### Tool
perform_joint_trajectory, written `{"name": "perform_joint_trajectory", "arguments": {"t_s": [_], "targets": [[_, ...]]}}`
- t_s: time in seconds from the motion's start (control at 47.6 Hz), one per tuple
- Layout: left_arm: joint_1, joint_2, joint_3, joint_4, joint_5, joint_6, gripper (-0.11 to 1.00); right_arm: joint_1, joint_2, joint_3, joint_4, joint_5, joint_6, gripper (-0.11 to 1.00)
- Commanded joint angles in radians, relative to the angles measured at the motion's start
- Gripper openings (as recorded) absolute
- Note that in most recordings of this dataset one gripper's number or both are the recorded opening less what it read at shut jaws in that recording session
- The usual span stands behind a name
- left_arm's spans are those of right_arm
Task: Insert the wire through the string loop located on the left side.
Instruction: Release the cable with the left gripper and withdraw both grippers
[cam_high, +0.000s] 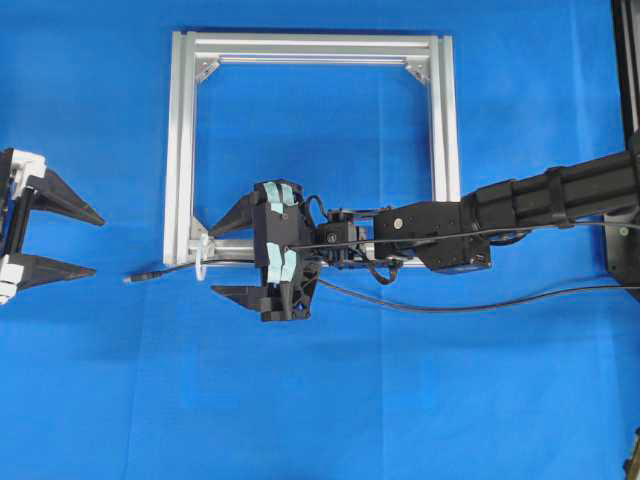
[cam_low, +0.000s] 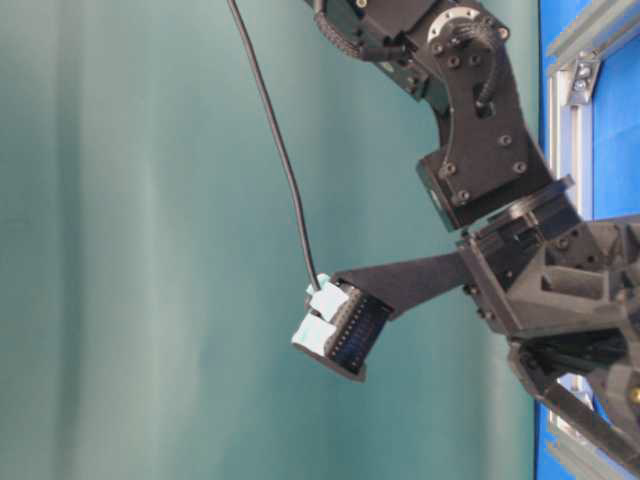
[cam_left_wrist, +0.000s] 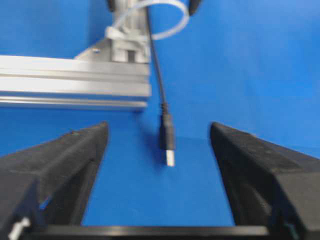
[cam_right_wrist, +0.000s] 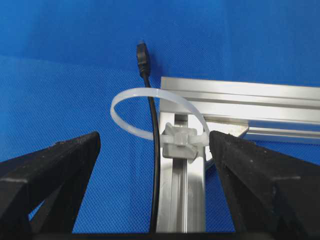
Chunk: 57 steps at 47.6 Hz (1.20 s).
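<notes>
Wire (cam_right_wrist: 156, 165) through string loop (cam_right_wrist: 150, 107); left claw (cam_high: 85, 242) and right claw (cam_high: 232, 255) both released.

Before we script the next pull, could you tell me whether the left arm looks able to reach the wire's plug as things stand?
Probably yes. The left gripper stands open, with the wire lying bare on the mat beyond its fingertips, already through the string loop. Nothing lies between them; the right gripper sits behind the loop.
</notes>
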Motion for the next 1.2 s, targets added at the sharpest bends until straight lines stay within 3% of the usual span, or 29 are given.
{"name": "perform_joint_trajectory", "arguments": {"t_s": [0.0, 0.483, 1.176], "targets": [[-0.003, -0.014, -0.029, 0.002, -0.008, 0.0, 0.76, -0.002, -0.072, -0.017, 0.002, 0.009, -0.003, 0.92], [0.058, -0.071, -0.115, 0.003, -0.006, 0.011, 0.76, -0.021, -0.242, -0.015, -0.018, 0.106, -0.028, 0.92], [0.072, -0.064, -0.124, 0.002, -0.006, 0.011, 0.76, -0.021, -0.258, 0.002, -0.017, 0.126, -0.028, 0.92]]}}
